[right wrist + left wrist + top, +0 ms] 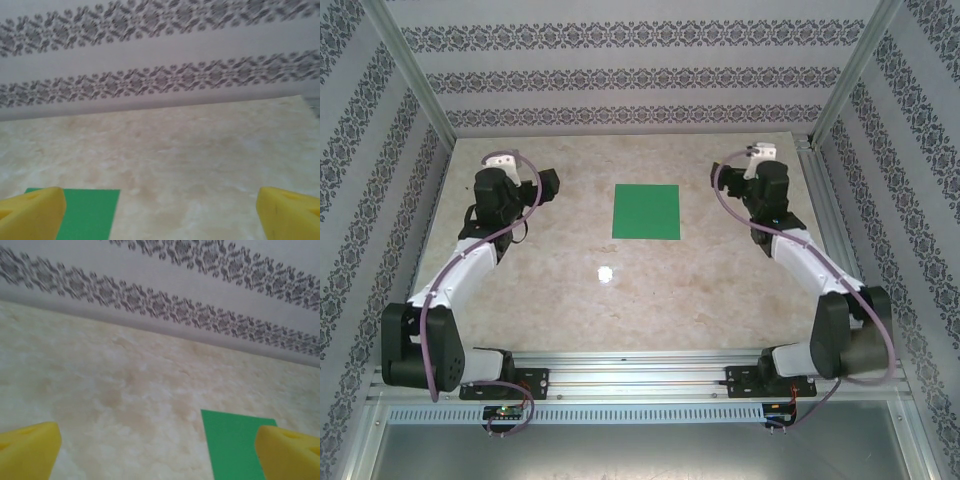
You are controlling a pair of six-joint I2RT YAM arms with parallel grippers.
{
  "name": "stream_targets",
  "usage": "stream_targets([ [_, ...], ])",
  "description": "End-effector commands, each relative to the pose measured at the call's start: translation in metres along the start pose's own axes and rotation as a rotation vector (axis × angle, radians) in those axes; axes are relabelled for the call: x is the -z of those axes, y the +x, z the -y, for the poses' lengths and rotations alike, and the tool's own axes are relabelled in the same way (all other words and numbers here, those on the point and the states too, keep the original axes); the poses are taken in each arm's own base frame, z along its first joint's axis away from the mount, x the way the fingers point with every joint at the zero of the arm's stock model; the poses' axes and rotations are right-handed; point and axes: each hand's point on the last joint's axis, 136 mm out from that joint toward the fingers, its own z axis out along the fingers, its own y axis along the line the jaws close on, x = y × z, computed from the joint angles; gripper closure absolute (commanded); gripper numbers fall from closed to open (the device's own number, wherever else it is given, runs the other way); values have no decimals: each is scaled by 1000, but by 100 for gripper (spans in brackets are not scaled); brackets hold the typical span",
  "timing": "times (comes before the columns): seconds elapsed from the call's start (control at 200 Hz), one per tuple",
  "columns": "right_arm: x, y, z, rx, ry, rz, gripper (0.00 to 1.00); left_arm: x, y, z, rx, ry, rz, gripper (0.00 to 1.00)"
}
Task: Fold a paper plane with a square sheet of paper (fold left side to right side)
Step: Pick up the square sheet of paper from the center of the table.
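Flat and uncreased on the mottled beige stone-look tabletop (620, 300): thin bright green square sheet of paper (646, 212), between both sets of fingers, touching neither. Spread wide and empty, the left gripper (548, 185); likewise the right gripper (722, 175). From above, the whole sharp-cornered square outline. From the left wrist, blunt matte yellow fingertips (30, 447), green corner beside the right-hand one. From the right wrist, green edge by the left-hand one; beyond, grey wallpaper with dark floral bands (160, 75).

walls (620, 60): patterned stripes | tabletop (670, 300): beige marble | frame (640, 370): aluminium
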Motion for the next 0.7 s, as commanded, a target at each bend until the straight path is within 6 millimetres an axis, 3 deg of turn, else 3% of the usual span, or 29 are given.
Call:
stream_targets([
  [0.0,-29,71,-25,-53,-51,-341,2,-12,79,15,221,72,-331,0],
  [0.175,-88,90,-60,-70,-108,-484,2,-37,114,58,237,178,-496,0],
  [0.374,-134,118,-75,-87,-96,-587,3,-70,158,116,204,287,-668,6],
  [0.474,-149,128,-83,-70,-93,-627,4,-85,175,129,197,294,-711,8],
  [0.694,-168,146,-90,-54,-79,-674,4,-106,198,138,226,307,-757,10],
])
